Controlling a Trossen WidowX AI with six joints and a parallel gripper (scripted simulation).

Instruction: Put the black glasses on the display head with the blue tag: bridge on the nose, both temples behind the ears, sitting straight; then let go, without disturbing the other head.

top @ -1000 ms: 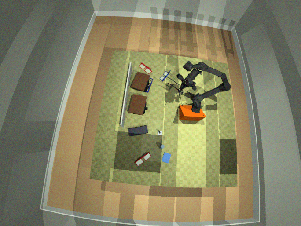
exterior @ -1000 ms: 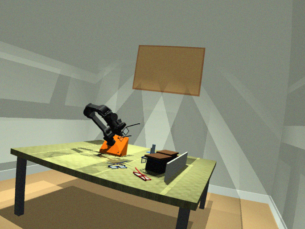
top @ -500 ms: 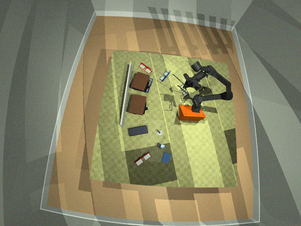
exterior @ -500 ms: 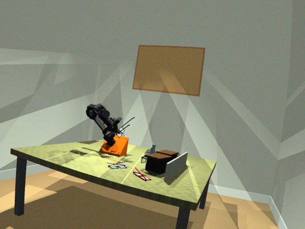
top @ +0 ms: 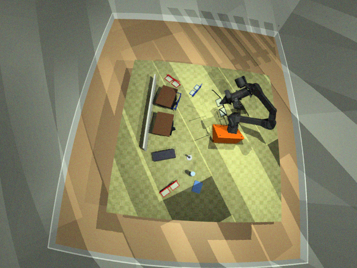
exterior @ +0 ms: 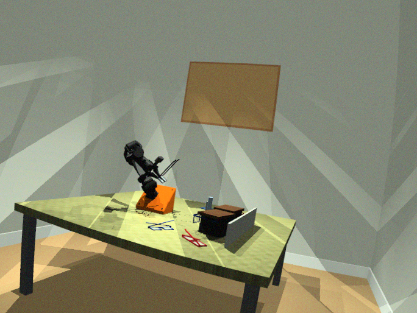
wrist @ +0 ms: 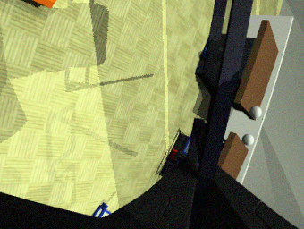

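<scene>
1. The arm rises from its orange base, runs out to a bent elbow, then doubles back so that the gripper hangs high above the counter, just beside the base.
2. The fingers are clenched on the black glasses, gripping a thin part of the frame; the wrist view is too crowded by dark shapes to say exactly which part.
3. The black glasses are in the air, clear of the counter. In the exterior view their lenses sit by the gripper and both temples slant upward and away from the arm, toward the heads' side.
4. The two display heads stand side by side against a grey panel, well apart from the gripper.
5. Blue glasses lie on the counter between the gripper and the heads; red glasses lie near the far head.
6. A second red pair, a blue card, a dark case and a small cylinder lie farther along the counter.
</scene>
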